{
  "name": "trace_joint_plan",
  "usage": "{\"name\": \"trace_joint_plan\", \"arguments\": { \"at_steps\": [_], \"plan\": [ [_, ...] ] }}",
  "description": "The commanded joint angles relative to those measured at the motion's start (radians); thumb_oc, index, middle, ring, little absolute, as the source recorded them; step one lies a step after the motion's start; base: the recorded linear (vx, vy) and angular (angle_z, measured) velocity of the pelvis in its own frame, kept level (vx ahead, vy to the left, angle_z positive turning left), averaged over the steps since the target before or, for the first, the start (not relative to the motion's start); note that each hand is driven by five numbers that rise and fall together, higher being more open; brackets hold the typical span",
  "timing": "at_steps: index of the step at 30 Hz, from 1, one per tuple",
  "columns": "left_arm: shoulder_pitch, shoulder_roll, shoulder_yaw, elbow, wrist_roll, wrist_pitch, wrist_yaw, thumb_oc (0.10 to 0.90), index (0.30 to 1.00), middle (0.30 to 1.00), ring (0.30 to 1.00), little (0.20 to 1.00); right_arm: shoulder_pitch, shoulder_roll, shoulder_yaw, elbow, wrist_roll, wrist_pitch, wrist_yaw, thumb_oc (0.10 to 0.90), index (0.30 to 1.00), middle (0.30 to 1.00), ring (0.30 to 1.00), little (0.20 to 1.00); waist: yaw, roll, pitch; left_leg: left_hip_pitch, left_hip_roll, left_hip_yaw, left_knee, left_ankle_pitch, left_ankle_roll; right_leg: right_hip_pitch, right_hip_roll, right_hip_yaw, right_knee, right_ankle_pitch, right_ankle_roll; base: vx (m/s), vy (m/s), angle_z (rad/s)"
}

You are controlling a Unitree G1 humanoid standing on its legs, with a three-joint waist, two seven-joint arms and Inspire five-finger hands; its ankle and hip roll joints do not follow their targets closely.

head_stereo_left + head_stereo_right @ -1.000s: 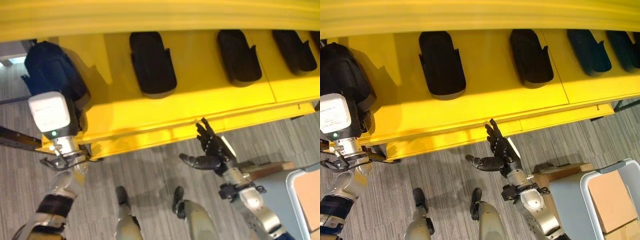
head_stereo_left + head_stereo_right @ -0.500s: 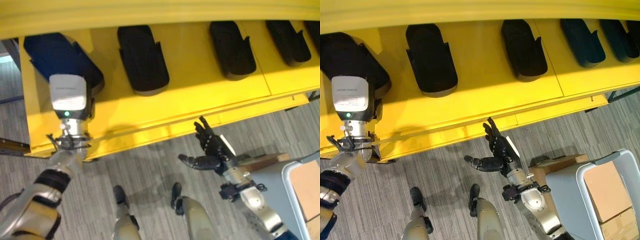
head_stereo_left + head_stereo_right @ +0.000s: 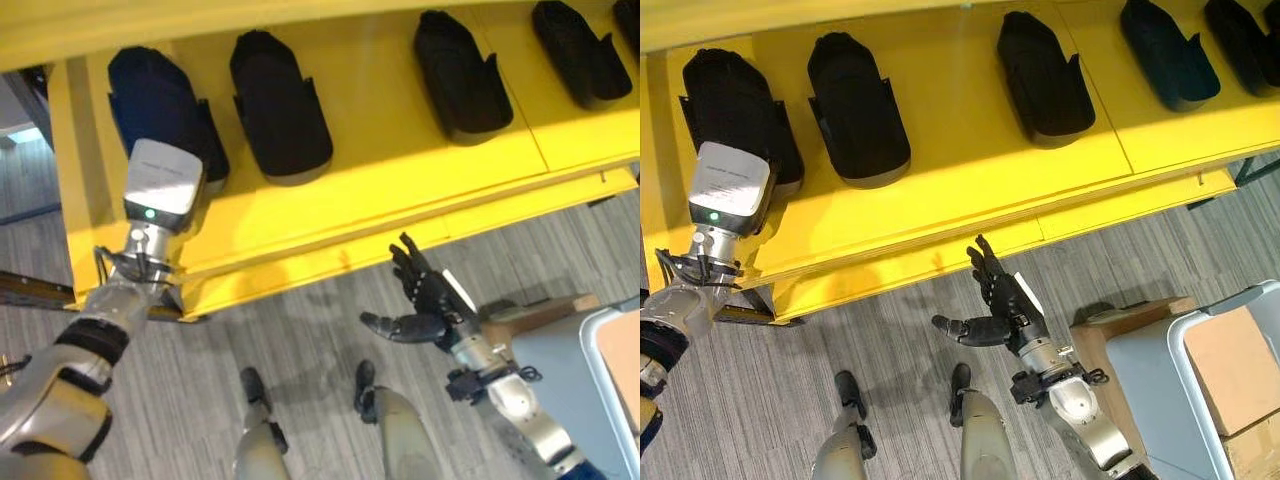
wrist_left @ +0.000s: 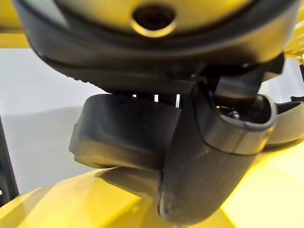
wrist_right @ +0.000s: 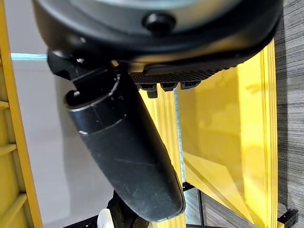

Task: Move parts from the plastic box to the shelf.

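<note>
Yellow shelf [image 3: 970, 175] runs across the upper part of both eye views, and on its flat deck we see a row of black moulded parts lying side by side with gaps between them. The leftmost part [image 3: 735, 115] sits near the shelf's left end; next to it lies a second part [image 3: 855, 110], then a third part [image 3: 1045, 80] well apart to the right, and further dark parts [image 3: 1170, 55] toward the right end.

Our left robot hand [image 4: 142, 137] reaches in over the shelf's front edge at the leftmost part; from the head the wrist's white housing covers it. In its own wrist view the dark thumb and palm lie close against that black part, but we cannot tell whether the fingers are closed on it.

Our right robot hand [image 3: 1005, 305] hangs in front of the shelf above the grey carpeted floor [image 3: 890, 330], palm facing inward, fingers straight and spread wide, thumb out to the side, holding nothing.

At the lower right stands a grey plastic box [image 3: 1150, 375] with cardboard boxes [image 3: 1230, 350] inside it, and a brown board [image 3: 1130, 312] lies just beside its near corner.
</note>
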Motion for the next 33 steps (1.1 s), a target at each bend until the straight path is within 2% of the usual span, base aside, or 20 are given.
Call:
{"name": "trace_joint_plan", "arguments": {
  "at_steps": [1,15,33],
  "plan": [
    [0.155,-0.003,0.004,0.059,0.024,-0.022,-0.085,0.400,0.300,0.300,0.300,0.300,-0.046,-0.020,-0.042,-0.083,-0.020,-0.127,0.009,0.900,1.000,1.000,1.000,1.000,-0.007,-0.019,-0.017,0.062,0.094,-0.032,0.129,-0.152,-0.069,-0.070,-0.047,0.044,-0.052,0.152,0.083,-0.02,0.066,-0.02],
    [0.207,-0.004,0.086,0.097,-0.031,-0.016,-0.088,0.400,0.300,0.300,0.300,0.300,-0.048,-0.022,-0.048,-0.090,-0.013,-0.117,0.006,0.900,1.000,1.000,1.000,1.000,0.014,-0.020,-0.006,0.037,0.083,-0.048,0.158,-0.162,-0.060,-0.056,-0.064,0.040,-0.051,0.159,0.083,-0.01,0.021,0.01],
    [0.193,-0.052,0.154,0.145,-0.119,0.009,-0.078,0.400,0.300,0.300,0.300,0.300,-0.027,-0.036,-0.074,-0.119,-0.021,-0.107,-0.001,0.900,1.000,1.000,1.000,1.000,0.011,-0.031,-0.013,0.008,0.080,-0.052,0.193,-0.172,-0.058,-0.072,-0.064,0.061,-0.050,0.165,0.082,0.00,0.005,0.00]
  ]
}}
